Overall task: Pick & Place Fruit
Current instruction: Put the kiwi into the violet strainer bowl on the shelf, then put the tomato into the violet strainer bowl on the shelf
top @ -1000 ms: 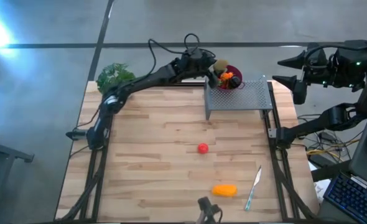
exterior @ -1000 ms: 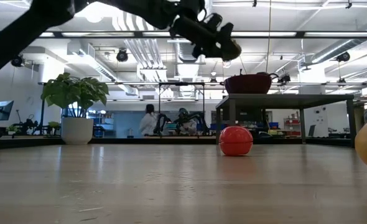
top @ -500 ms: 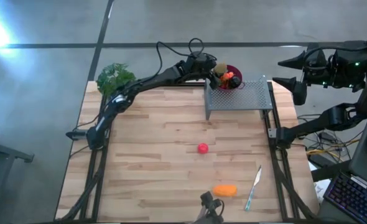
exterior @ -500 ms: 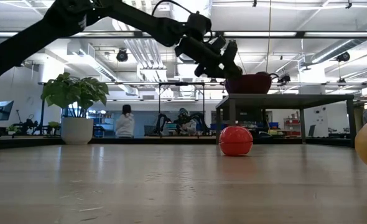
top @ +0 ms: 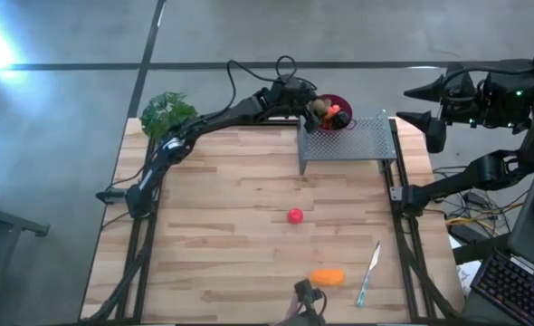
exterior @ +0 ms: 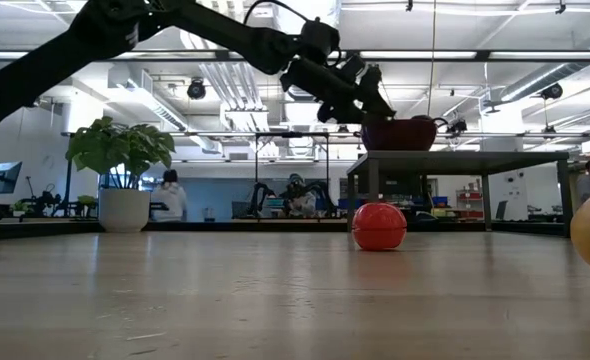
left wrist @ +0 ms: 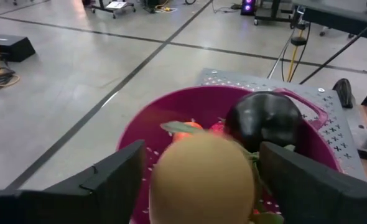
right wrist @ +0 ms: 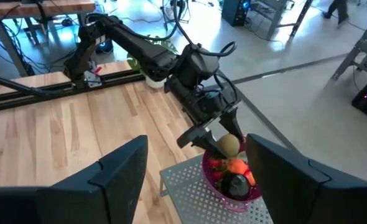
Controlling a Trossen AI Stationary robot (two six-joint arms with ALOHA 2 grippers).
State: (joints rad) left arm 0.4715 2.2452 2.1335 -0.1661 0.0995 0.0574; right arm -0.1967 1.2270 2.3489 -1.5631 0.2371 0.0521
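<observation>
At the table's (top: 213, 226) far edge, the left gripper (right wrist: 216, 138), jaws parted, releases a kiwi (left wrist: 203, 179) over the bowl (left wrist: 147, 121); the right gripper's (right wrist: 196, 180) spread jaws hold nothing.

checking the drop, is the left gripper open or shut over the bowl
Open. The left gripper has its fingers spread wider than the brown kiwi between them, above the pink bowl.
</observation>
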